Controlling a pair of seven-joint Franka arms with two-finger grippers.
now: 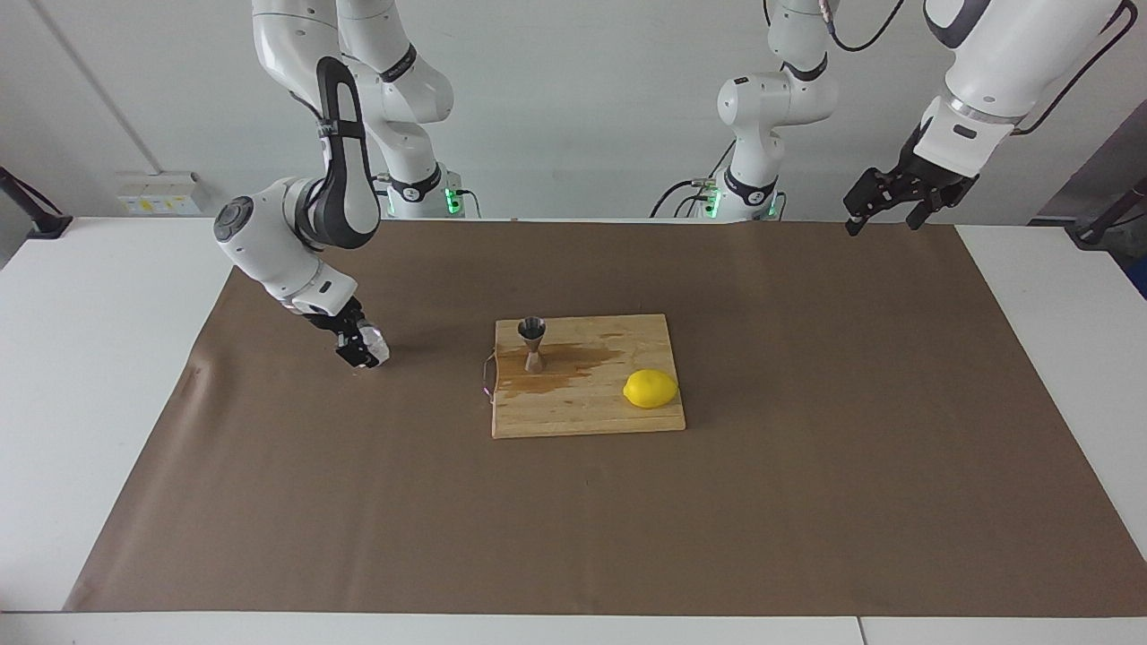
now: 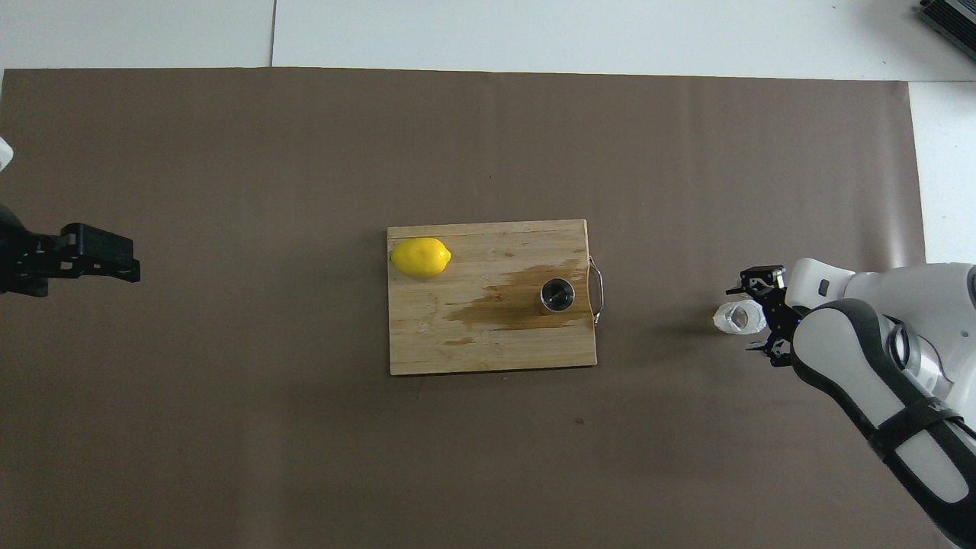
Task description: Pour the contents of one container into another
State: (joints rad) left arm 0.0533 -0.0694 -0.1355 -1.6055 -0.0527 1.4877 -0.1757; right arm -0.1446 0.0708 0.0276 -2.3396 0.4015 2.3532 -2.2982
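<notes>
The clear glass cup (image 1: 375, 344) (image 2: 736, 316) stands on the brown mat toward the right arm's end of the table. My right gripper (image 1: 356, 350) (image 2: 753, 317) is low at the cup, open, its fingers spread on either side of it. The steel jigger (image 1: 532, 344) (image 2: 557, 296) stands upright on the wooden board (image 1: 582, 417) (image 2: 488, 354), at the board's edge nearest the cup, on a wet brown stain (image 2: 507, 305). My left gripper (image 1: 883, 211) (image 2: 95, 255) waits open and empty, raised over the mat at the left arm's end.
A yellow lemon (image 1: 651, 389) (image 2: 420, 257) lies on the board toward the left arm's end. A wire handle (image 2: 597, 293) sticks out of the board's edge beside the jigger. The brown mat (image 1: 806, 502) covers most of the white table.
</notes>
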